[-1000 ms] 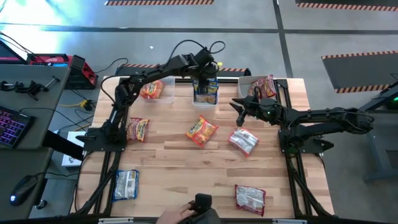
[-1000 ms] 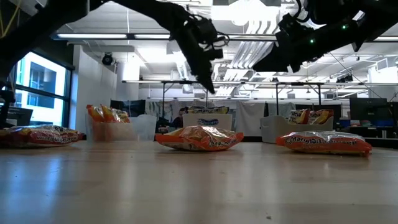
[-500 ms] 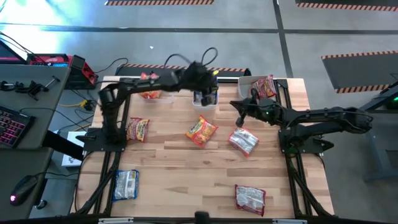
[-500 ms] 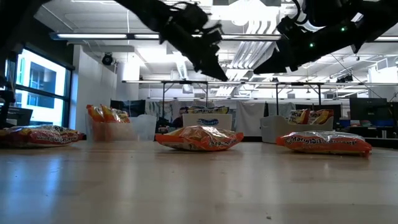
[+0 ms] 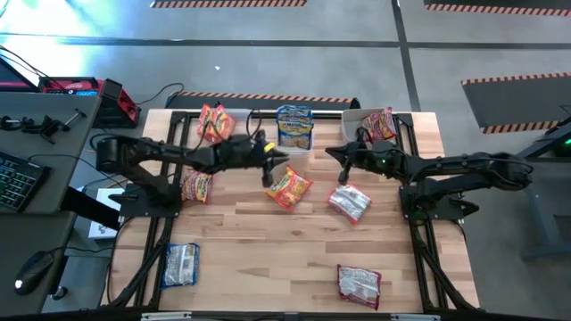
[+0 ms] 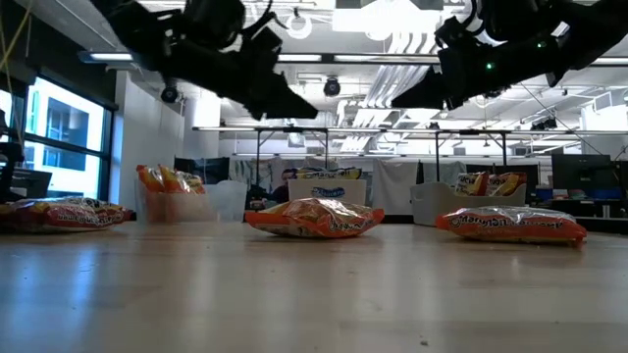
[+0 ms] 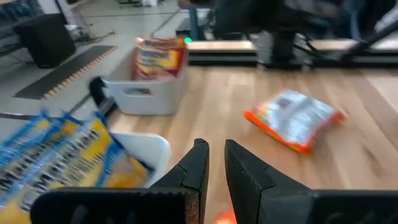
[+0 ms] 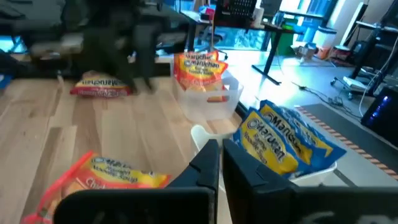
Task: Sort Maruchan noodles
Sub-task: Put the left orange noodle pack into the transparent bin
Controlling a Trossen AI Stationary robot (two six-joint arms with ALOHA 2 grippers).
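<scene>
Wooden slats form the table (image 5: 250, 241), where Maruchan noodles lie scattered: an orange packet (image 5: 289, 186) near the middle, a pink-and-white packet (image 5: 349, 201) to its right, another pink-and-white one (image 5: 359, 285) and a blue-and-white packet (image 5: 180, 264) near the front edge, and more standing in three clear bins (image 5: 358, 121) along the back. Reaching in from the left, the left gripper (image 5: 270, 169) hovers just beside the orange packet with its fingers nearly together and nothing between them. Opposite it, the right gripper (image 5: 336, 155) hangs above the table behind the pink-and-white packet, clenched and empty.
</scene>
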